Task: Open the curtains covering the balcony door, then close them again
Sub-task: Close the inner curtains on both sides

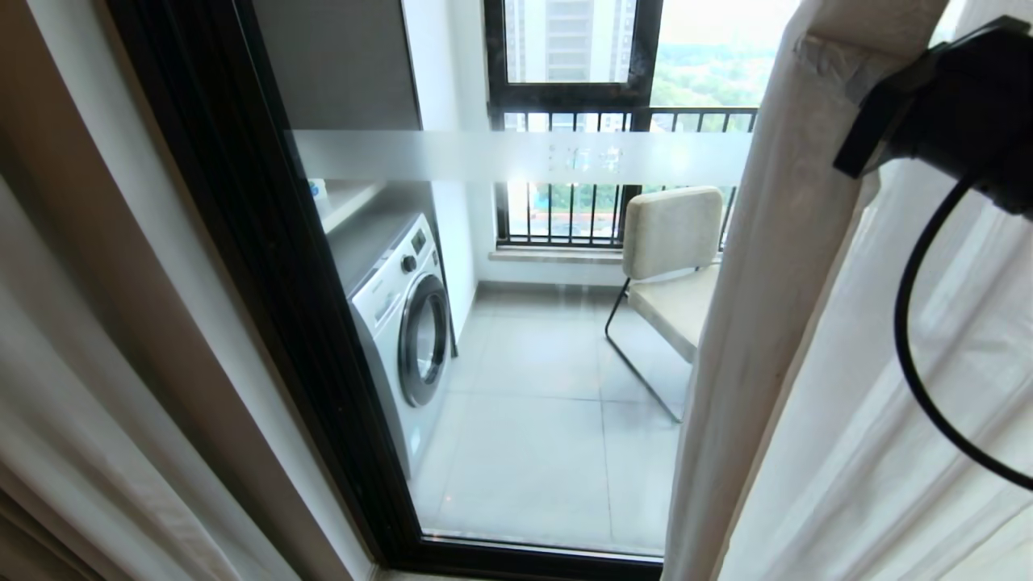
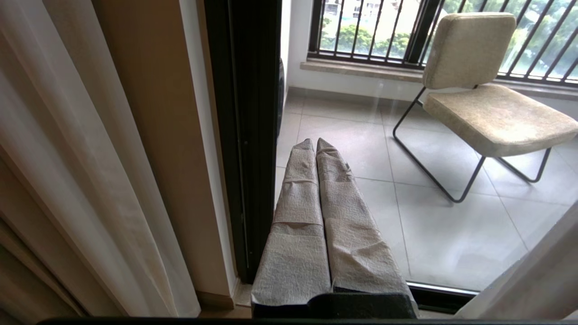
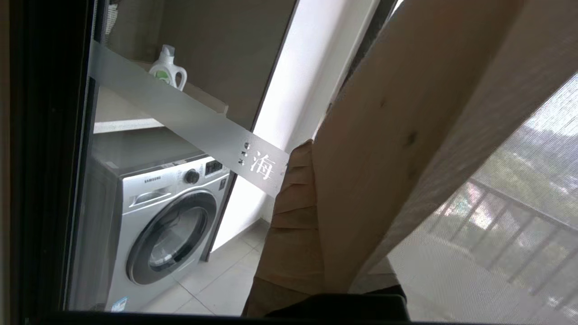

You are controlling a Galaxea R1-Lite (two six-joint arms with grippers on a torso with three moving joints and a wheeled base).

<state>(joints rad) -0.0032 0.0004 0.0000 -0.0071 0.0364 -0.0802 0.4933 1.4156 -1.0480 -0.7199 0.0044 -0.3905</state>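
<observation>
The balcony door [image 1: 266, 282] has a black frame and a frosted band [image 1: 524, 157] across its glass, which is uncovered in the middle. The thick beige curtains [image 1: 750, 323] hang at the right with the white sheer [image 1: 888, 403] beside them, and more curtain folds [image 1: 73, 387] hang at the far left. My right gripper [image 1: 831, 48] is raised at the upper right, shut on the edge of the thick curtain [image 3: 384, 135], with one taped finger [image 3: 289, 216] showing beside the fabric. My left gripper [image 2: 314, 142] is parked low by the door frame [image 2: 244, 135], shut and empty.
Behind the glass stand a washing machine [image 1: 403, 323] on the left and a padded chair [image 1: 670, 258] on the right, in front of a black-railed window [image 1: 613, 121]. A detergent bottle [image 3: 168, 70] sits on a shelf. A black cable [image 1: 912, 355] loops below my right wrist.
</observation>
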